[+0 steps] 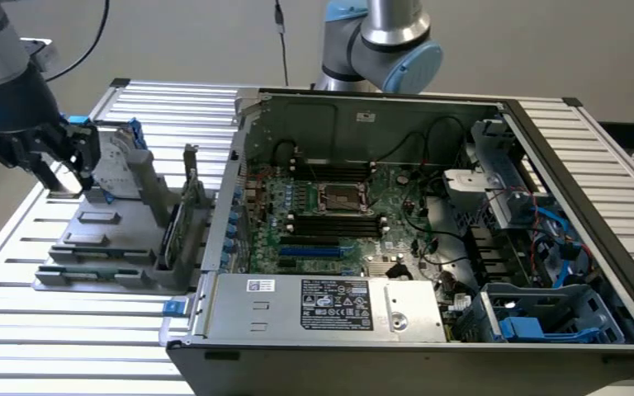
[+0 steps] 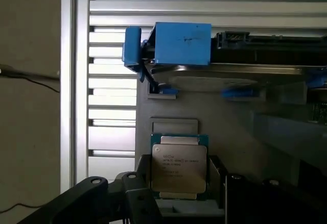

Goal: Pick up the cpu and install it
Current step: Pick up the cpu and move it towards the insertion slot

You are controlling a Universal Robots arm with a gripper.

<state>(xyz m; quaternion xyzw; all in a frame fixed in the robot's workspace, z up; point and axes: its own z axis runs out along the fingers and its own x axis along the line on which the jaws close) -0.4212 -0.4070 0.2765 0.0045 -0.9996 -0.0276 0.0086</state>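
Robotics lab: slatted aluminium bench (image 1: 63, 330), open PC case (image 1: 405, 363), robot arm (image 1: 389, 33).

Slatted alum. tabletop (image 1: 63, 330) carries two things: open PC case (image 1: 405, 115), lid off, toward the exterior view's right, and grey parts holder (image 1: 86, 247) just beside it at the left. Both sit flat on the slats, w/ bare slats around.

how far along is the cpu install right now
Done: the gripper is at the grey holder, jaws closed on the cpu's edges. In hand: the cpu, raised above the holder. Left: carrying the cpu over and the install; the motherboard socket looks empty.
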